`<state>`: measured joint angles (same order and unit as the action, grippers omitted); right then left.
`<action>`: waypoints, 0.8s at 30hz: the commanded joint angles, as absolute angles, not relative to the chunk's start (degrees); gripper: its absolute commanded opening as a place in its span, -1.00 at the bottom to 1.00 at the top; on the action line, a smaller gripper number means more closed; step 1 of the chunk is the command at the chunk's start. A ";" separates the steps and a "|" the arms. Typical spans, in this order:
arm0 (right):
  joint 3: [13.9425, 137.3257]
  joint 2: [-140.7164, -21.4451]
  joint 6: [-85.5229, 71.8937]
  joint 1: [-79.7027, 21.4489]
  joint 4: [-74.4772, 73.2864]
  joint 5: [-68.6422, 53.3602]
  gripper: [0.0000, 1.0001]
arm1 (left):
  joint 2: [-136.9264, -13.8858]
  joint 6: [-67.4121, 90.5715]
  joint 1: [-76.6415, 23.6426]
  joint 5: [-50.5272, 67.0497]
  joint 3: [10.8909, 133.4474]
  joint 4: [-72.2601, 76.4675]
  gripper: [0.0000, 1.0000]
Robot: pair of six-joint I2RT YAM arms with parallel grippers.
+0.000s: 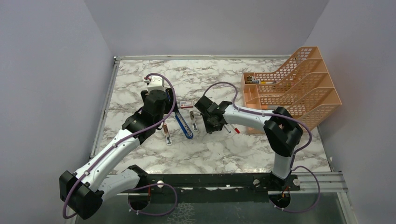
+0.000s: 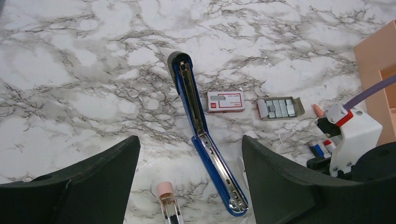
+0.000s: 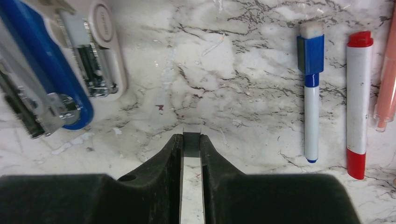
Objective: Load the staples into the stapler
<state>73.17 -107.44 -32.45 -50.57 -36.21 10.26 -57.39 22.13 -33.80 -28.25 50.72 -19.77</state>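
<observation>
left claw (image 2: pixel 190 142) hangs wide open and empty above the stapler (image 2: pixel 200 137), which lies folded open on the desk (image 2: pixel 70 70) with its silver channel up. just right of it sit the red-and-white sleeve (image 2: pixel 225 101) and the grey tray (image 2: pixel 279 108) of staples. further right, the right claw (image 3: pixel 191 137) is almost closed, pinching what looks like a thin staple strip (image 3: pixel 191 141) by its sides, low over the marble near the stapler's end. the strip is likely light but brittle, so grip its sides gently and don't twist. the stapler is stiff and may skate, so brace its base.
</observation>
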 commanded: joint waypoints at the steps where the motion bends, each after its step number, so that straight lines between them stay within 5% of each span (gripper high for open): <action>1: 73.21 -102.13 -29.94 -51.70 -32.76 10.88 -0.58 | -55.78 22.68 -33.57 -28.63 50.21 -18.81 0.61; 24: 90.16 -113.10 -20.97 -55.28 -26.02 2.71 -0.55 | -48.18 29.16 -33.57 -47.50 47.88 -22.25 0.61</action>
<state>87.15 -110.13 -22.85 -54.83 -27.29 5.19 -51.27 26.55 -33.82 -40.40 49.34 -20.82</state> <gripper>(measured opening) 0.225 0.804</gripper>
